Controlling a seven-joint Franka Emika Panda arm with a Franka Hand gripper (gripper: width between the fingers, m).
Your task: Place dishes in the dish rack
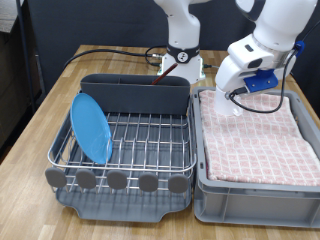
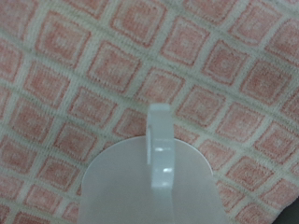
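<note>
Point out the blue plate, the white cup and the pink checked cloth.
blue plate (image 1: 91, 127), exterior view, middle of its face
white cup (image 2: 161, 149), wrist view, its handle
pink checked cloth (image 1: 260, 140), exterior view, bare middle

One dish rack (image 1: 125, 160), dark grey with a silver wire grid. One tall grey utensil box (image 1: 135, 92) along its far side. Five round tabs (image 1: 118, 180) in a row along its near edge. One light-blue plate (image 1: 90, 127), standing on edge in the grid. One reddish-brown item (image 1: 168, 78) at the utensil box, too small to name surely. One grey tub (image 1: 255, 190), holding one pink checked cloth (image 1: 255, 140). One white cup (image 2: 149, 182) with one handle (image 2: 161, 145), seen over the cloth in the wrist view. One robot arm with one gripper (image 1: 238, 98). One wooden table (image 1: 30, 190).
</note>
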